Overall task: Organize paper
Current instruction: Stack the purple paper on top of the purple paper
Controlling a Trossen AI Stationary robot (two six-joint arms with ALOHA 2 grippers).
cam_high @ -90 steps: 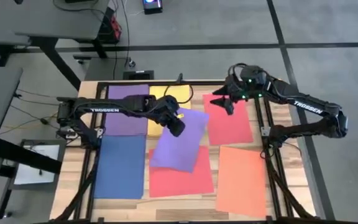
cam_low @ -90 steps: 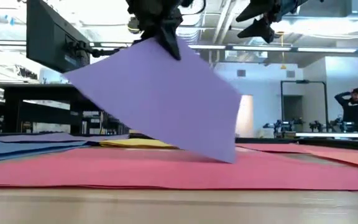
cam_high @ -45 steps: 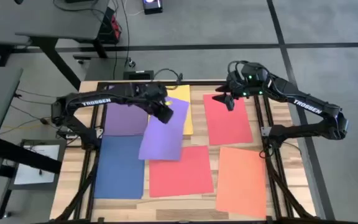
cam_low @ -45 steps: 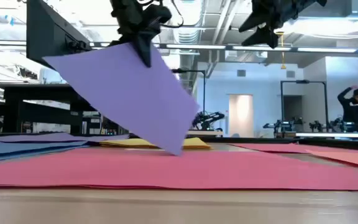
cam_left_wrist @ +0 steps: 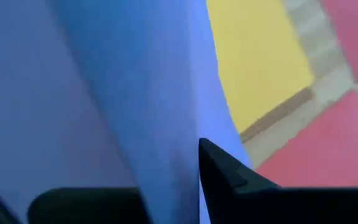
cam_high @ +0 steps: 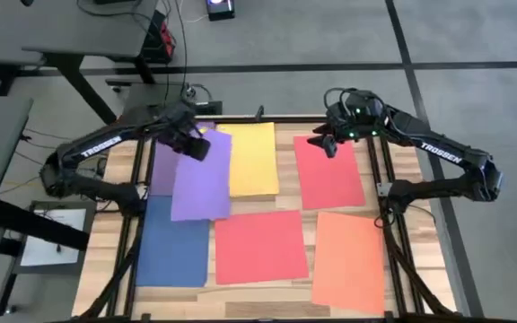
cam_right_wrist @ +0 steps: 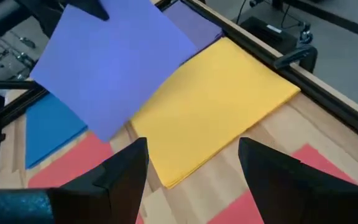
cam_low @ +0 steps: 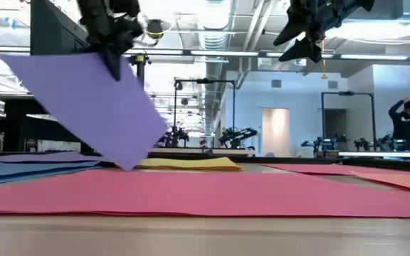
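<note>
One purple sheet [cam_high: 201, 184] hangs lengthwise from left end effector [cam_high: 195, 146], tilted.

A robotics lab or workshop is showing here: beyond the wooden table [cam_high: 285, 199] more robot arms [cam_low: 237, 135] are standing on benches under exposed ceiling ducts [cam_low: 216, 16] and strip lights. Grey floor tiles [cam_high: 474, 45], dark work tables [cam_high: 70, 31] and trailing cables are surrounding the rig, and a person [cam_low: 406, 122] is standing at the far wall.

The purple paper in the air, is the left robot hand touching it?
Touching. In the low view the left gripper pinches the top edge of the lifted purple sheet, which hangs from it above the table.
</note>
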